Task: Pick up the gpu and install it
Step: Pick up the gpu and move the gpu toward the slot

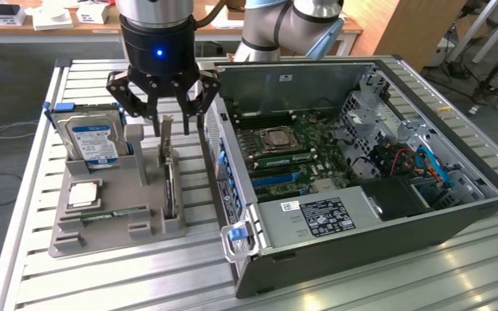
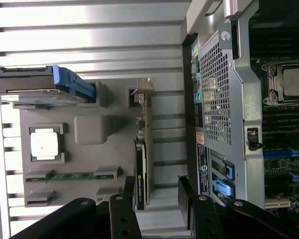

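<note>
gpu (image 1: 169,184) stands on edge in the grey holder (image 1: 102,228), probably light, stiff, fragile, pinch its flat faces; hand (image 1: 166,120) hovers above, spread wide, empty

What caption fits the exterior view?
Open pincer poised over the gpu, on edge in a grey holder beside the computer case.

No wording legible anywhere. Printed but too small to read:
- blue-and-white label on the face of the hard drive (image 1: 93,139)
- black label with white lines of print on the power supply (image 1: 277,227), next to a small white sticker (image 1: 292,205)
- small green logo mark on the edge of the gpu (image 2: 140,164)
- coloured stickers down the rear panel of the computer case (image 2: 224,124)

No letters or numbers to be made out on any of them.
</note>
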`<state>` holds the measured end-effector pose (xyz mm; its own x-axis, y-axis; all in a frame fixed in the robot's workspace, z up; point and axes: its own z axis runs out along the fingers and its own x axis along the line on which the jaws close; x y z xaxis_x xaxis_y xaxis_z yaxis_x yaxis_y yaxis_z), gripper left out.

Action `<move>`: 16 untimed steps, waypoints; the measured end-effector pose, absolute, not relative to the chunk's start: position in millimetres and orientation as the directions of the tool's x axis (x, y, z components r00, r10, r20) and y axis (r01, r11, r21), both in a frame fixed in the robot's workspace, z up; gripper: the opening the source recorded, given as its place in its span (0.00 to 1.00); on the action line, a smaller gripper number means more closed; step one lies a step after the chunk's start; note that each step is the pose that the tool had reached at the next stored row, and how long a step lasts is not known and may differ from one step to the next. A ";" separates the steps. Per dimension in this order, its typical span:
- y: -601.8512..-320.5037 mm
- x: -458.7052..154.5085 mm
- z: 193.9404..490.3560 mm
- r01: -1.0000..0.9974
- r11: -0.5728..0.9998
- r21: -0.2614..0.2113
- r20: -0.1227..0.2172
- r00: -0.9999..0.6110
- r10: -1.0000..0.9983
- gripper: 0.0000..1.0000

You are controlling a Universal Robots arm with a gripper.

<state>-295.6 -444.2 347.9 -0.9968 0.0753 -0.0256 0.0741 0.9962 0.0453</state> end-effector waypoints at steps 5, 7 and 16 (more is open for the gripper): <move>-444.2 -295.7 343.0 0.074 0.996 0.045 -0.026 -0.997 0.075 0.47; -444.2 -295.6 341.1 0.074 0.996 0.045 -0.026 -0.997 0.075 0.47; -444.2 -295.6 328.1 0.074 0.996 0.045 -0.026 -0.997 0.075 0.47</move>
<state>-295.6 -444.2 328.1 -0.9968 0.0753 -0.0257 0.0741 0.9962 0.0453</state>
